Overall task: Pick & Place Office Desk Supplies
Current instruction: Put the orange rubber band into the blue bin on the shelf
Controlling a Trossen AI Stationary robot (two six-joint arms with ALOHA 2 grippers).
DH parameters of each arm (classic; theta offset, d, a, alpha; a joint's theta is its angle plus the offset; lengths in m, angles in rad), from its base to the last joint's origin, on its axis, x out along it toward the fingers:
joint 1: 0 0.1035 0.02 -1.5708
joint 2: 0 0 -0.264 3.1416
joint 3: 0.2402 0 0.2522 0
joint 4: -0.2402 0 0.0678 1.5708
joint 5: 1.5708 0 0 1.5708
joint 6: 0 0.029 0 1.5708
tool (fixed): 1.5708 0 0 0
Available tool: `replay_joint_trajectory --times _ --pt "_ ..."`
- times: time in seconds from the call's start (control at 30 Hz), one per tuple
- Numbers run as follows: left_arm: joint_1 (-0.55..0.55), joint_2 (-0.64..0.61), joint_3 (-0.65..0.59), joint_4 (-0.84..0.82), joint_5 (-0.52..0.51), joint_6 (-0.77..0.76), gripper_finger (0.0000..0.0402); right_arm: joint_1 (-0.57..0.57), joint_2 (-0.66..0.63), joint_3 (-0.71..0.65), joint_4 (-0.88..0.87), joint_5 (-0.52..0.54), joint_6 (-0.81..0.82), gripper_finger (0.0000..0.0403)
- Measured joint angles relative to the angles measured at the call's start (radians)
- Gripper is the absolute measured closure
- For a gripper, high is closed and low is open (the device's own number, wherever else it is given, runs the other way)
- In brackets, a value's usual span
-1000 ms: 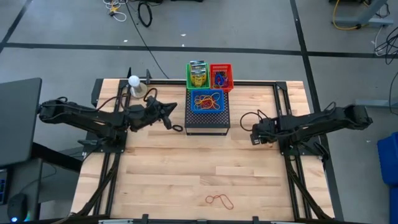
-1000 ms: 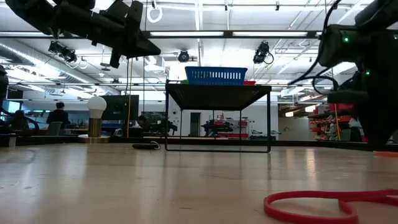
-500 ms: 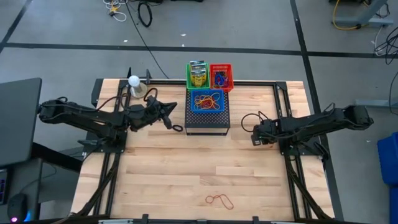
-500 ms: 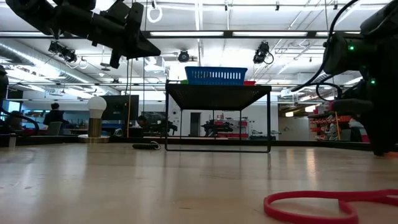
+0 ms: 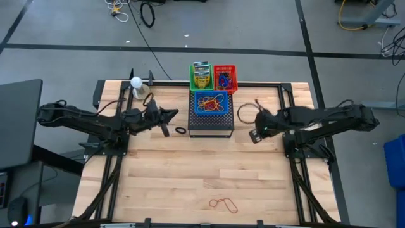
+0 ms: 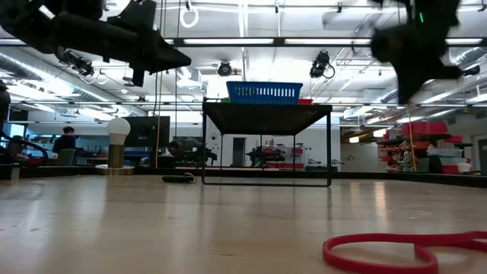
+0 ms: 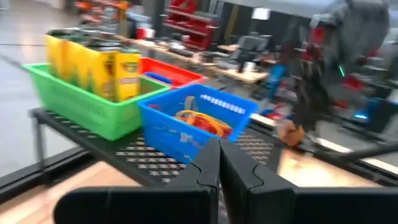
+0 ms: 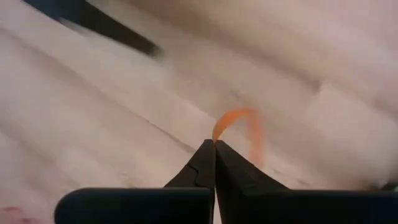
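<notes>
My right gripper (image 8: 215, 144) is raised above the table to the right of the black mesh box (image 5: 211, 123), and it is shut on a thin orange rubber band (image 8: 239, 127). My left gripper (image 7: 219, 149) is shut and holds nothing. It hovers level on the left of the mesh box, pointing at it. On the box stand a blue basket (image 5: 211, 102) of rubber bands, a green basket (image 5: 201, 77) with yellow boxes, and a red basket (image 5: 224, 77). A small black ring (image 5: 181, 130) lies flat on the wood beside the box. My right gripper pinches the orange band between its two fingertips, at one spot of the loop (image 8: 216, 135). The fingers point steeply down. The rest of the loop curves out beyond the tips, and it also shows as an orange blur (image 7: 289, 132) under the gripper in the left wrist view.
A red rubber band (image 5: 223, 204) lies flat near the table's front edge, large in the low view (image 6: 403, 247). A light bulb on a stand (image 5: 136, 82) sits at the far left. Open wood lies between the arms and toward the near edge.
My right gripper has risen from the table top and moved a little toward the mesh box, and its wrist has rolled.
</notes>
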Motion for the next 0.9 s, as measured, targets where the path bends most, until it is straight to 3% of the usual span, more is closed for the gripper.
replay_joint_trajectory --times 0.13,0.27,0.5,0.7,0.9 --pt "0.000 -0.050 -0.036 0.024 0.054 -0.002 0.0394 0.021 0.042 0.257 -0.126 0.102 -0.069 0.0401" --pt "0.002 -0.075 -0.047 0.012 0.043 -0.002 0.0394 0.011 0.175 0.502 -0.164 0.187 -0.233 0.0401" --pt "0.002 -0.075 -0.047 0.012 -0.026 0.012 0.0394 -0.071 0.471 0.798 -0.094 0.212 -0.592 0.0402" --pt "0.002 -0.074 -0.047 0.011 -0.025 0.012 0.0394 -0.158 0.645 0.938 -0.024 0.181 -0.827 0.0402" --pt "0.000 -0.074 -0.047 0.007 -0.024 0.011 0.0394 -0.213 0.729 0.945 0.057 0.120 -0.965 0.0402"
